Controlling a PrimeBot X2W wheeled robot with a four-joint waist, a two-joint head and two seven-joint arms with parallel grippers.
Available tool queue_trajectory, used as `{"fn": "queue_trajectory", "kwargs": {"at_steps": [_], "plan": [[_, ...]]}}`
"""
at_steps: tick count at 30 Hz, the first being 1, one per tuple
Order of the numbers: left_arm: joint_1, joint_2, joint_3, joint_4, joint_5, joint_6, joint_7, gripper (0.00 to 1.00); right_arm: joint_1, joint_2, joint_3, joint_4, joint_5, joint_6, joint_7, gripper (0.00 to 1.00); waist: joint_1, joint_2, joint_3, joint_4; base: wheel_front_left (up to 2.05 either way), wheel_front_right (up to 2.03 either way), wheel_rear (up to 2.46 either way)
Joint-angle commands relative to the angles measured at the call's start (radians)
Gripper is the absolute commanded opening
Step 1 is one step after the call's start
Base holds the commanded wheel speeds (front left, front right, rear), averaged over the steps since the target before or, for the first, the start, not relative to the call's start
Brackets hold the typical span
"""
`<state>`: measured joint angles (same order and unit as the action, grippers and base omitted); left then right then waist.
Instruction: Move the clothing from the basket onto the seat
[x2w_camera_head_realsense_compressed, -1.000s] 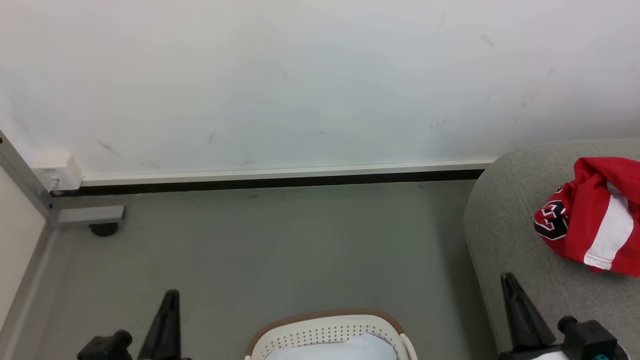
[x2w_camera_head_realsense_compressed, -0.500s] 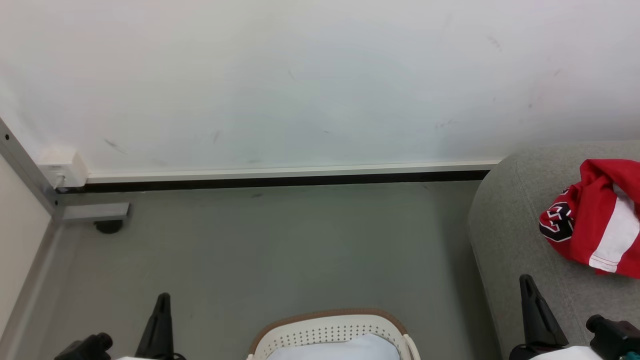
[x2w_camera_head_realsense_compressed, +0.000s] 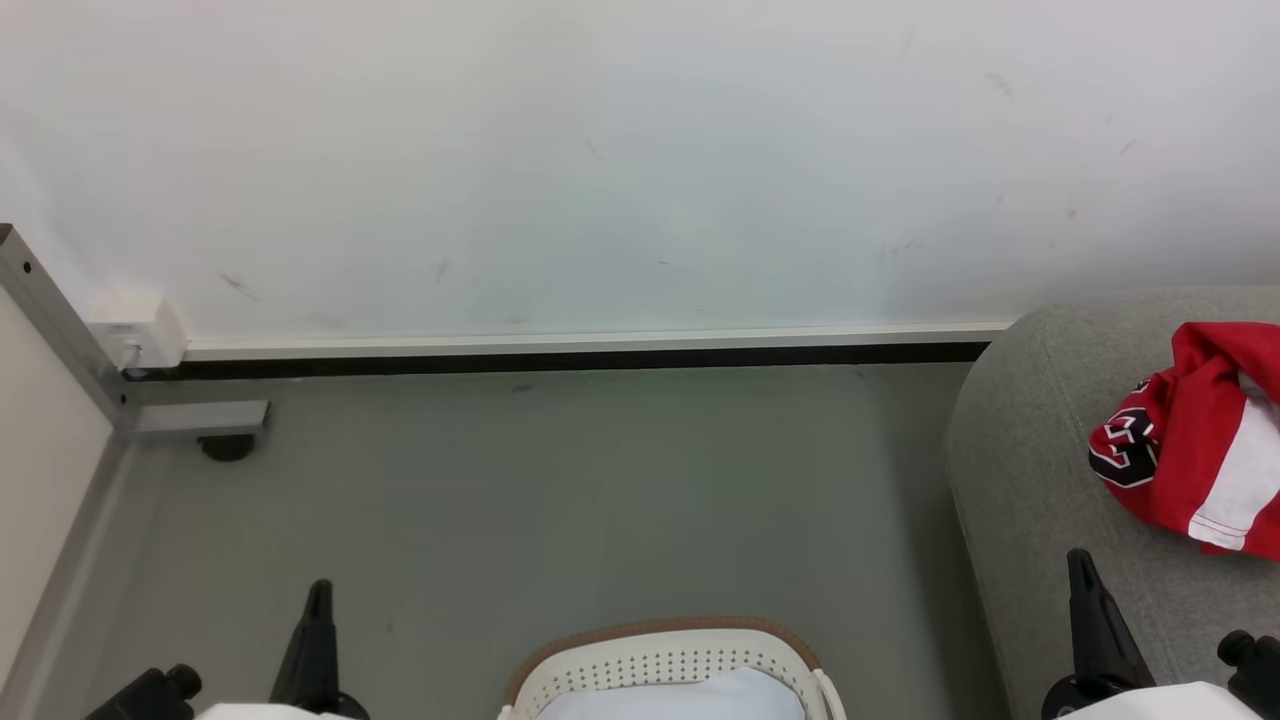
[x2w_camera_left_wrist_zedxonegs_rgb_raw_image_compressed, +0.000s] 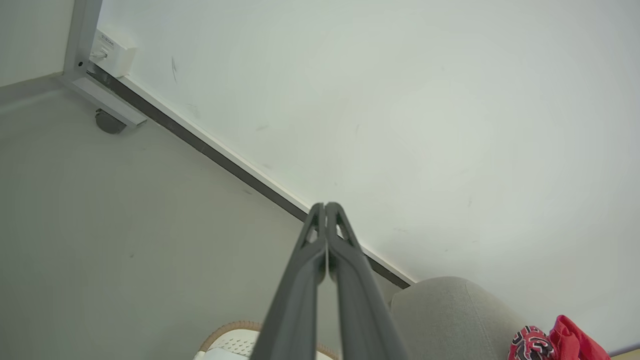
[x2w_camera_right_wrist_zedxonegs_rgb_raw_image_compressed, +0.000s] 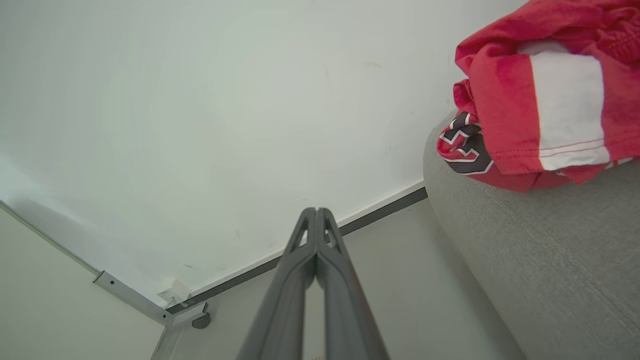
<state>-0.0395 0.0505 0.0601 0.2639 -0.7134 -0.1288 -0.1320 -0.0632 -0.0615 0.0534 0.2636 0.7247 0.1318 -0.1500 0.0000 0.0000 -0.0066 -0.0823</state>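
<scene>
As the left hand (x2w_camera_head_realsense_compressed: 318, 600) and right hand (x2w_camera_head_realsense_compressed: 1080, 565) hung pinched closed and empty, the near basket (x2w_camera_head_realsense_compressed: 660, 628) between them held something pale (x2w_camera_head_realsense_compressed: 690, 700), unclear what. Red clothing (x2w_camera_head_realsense_compressed: 1200, 440) lay far right on the seat (x2w_camera_head_realsense_compressed: 1030, 480). Probably a drop-off was done; next needs a look into the basket.

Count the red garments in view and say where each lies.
2, it seems: the numbered garment and the white-striped garment, bunched together on the seat. More may hide in the folds or the basket.
</scene>
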Motion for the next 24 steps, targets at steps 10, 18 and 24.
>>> {"fn": "queue_trajectory", "kwargs": {"at_steps": [10, 18, 24], "plan": [[-0.034, 0.005, 0.014, -0.017, -0.169, -0.001, 0.045, 0.0, -0.032, -0.011, -0.025, -0.016, 0.173, -0.001, 0.04, 0.0, 0.0, 0.0, 0.001, 0.01, 0.0, 0.0, 0.0], [-0.039, 0.005, 0.02, -0.017, -0.262, -0.001, 0.072, 0.0, -0.033, -0.013, -0.039, -0.018, 0.271, -0.001, 0.065, 0.0, 0.0, 0.0, 0.002, 0.017, 0.0, 0.0, 0.0], [-0.043, 0.005, 0.023, -0.018, -0.319, -0.001, 0.088, 0.0, -0.035, -0.014, -0.047, -0.018, 0.329, -0.001, 0.08, 0.0, 0.0, 0.0, 0.002, 0.021, 0.0, 0.0, 0.0]]}}
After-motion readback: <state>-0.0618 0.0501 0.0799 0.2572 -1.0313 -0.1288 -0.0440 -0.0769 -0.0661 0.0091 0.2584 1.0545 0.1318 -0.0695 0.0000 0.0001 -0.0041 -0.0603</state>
